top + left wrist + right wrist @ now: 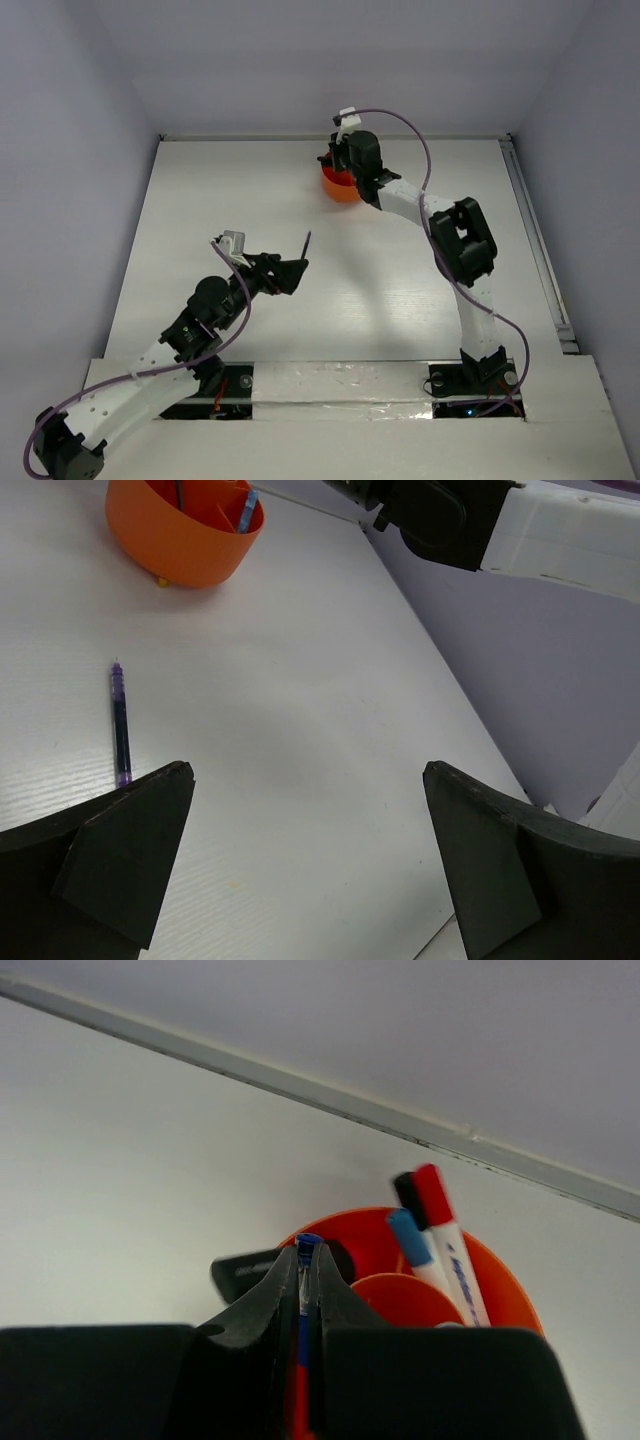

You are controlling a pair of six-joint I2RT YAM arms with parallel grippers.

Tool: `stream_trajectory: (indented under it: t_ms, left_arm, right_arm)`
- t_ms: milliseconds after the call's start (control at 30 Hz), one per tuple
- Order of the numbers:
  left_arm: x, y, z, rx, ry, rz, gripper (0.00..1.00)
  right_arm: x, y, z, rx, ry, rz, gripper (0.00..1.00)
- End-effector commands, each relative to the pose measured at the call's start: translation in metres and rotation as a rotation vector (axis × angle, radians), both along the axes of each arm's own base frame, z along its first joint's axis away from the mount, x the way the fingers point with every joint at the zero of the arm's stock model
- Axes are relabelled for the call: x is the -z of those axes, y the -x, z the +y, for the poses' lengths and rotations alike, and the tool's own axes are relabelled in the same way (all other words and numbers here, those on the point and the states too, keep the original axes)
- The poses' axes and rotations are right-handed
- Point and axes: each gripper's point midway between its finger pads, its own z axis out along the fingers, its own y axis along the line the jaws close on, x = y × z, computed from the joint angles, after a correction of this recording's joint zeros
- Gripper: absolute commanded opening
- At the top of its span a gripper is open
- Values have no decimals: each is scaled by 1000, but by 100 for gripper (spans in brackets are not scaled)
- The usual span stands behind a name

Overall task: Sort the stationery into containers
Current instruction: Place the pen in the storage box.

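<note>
While the right gripper (pixel 307 1256) is pinching a thin blue-tipped pen (pixel 306 1244) tight between its fingers and hovering over the far left part of the orange tub (pixel 505 1282), the chief risk is lying in the release: if the fingers let go with the pen off-centre, it may be striking the rim or an inner divider and tipping out onto the table (pixel 300 680). Pushing lower could also be nudging the tub (it looks light) or knocking the markers leaning inside. Those are standing together toward the far side: a white marker with a red cap (pixel 448 1235), a blue-capped one (pixel 408 1238) and a black-capped one (pixel 405 1190); which compartment each is sitting in I cannot tell. The left gripper (pixel 308 780) is hanging spread wide and holding nothing, and a dark purple-blue pen (pixel 120 723) is lying flat on the table just ahead of its left finger, well apart from the tub and waiting to be sorted.
</note>
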Motion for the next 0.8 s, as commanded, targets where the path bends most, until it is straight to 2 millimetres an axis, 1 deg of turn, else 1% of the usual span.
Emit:
stream_trajectory:
  t_ms: [0, 33, 67, 100, 133, 167, 200, 267, 333, 400, 467, 500, 533, 567, 600, 633, 667, 700, 767]
  left_arm:
    - [-14, 1, -3, 16, 55, -28, 99]
    - [-14, 2, -3, 14, 58, -26, 99]
    - [-16, 2, -2, 12, 59, -27, 99]
    - [-18, 1, -2, 9, 61, -29, 99]
    - [-18, 1, -1, 6, 54, -27, 99]
    - [-24, 1, 0, 2, 57, -34, 99]
    - [-24, 0, 0, 0, 47, -36, 99]
    - [-26, 0, 0, -2, 36, -38, 99]
    - [-31, -1, 1, -5, 29, -46, 99]
    - [-34, -2, 2, -9, 28, -49, 99]
    - [-36, -1, 2, -11, 30, -51, 99]
    - [-38, -1, 3, -14, 33, -57, 99]
    - [-37, -1, 4, -15, 27, -53, 99]
    - [-37, -2, 5, -22, 18, -54, 99]
    - [-40, -2, 6, -25, 18, -59, 99]
    - [-41, -2, 6, -26, 14, -58, 99]
    - [-41, -2, 7, -28, 10, -59, 99]
    - [-44, -2, 7, -28, 13, -64, 99]
    - [-45, -2, 7, -29, 14, -67, 99]
  right_arm:
    - [-63, 14, -1, -40, -23, -108, 0]
    - [-65, 16, -2, -37, -29, -107, 2]
    - [-72, 20, -3, -43, -38, -115, 18]
    - [-74, 23, -3, -50, -40, -114, 27]
    - [-72, 26, -3, -58, -39, -105, 33]
    - [-72, 29, -3, -65, -40, -95, 44]
    - [-79, 33, -3, -77, -48, -97, 48]
    - [-79, 36, -4, -77, -51, -79, 51]
    - [-80, 39, -6, -75, -49, -73, 52]
    - [-77, 43, -8, -71, -53, -62, 52]
    - [-83, 47, -10, -70, -65, -65, 53]
    - [-79, 52, -11, -70, -89, -46, 53]
    - [-83, 55, -10, -75, -106, -46, 53]
    - [-92, 60, -12, -80, -118, -54, 53]
    - [-92, 63, -11, -90, -123, -44, 54]
    - [-96, 67, -12, -91, -138, -40, 54]
    - [-107, 73, -14, -95, -150, -44, 54]
    - [-104, 78, -16, -100, -155, -30, 54]
    - [-107, 90, -18, -109, -181, -3, 53]
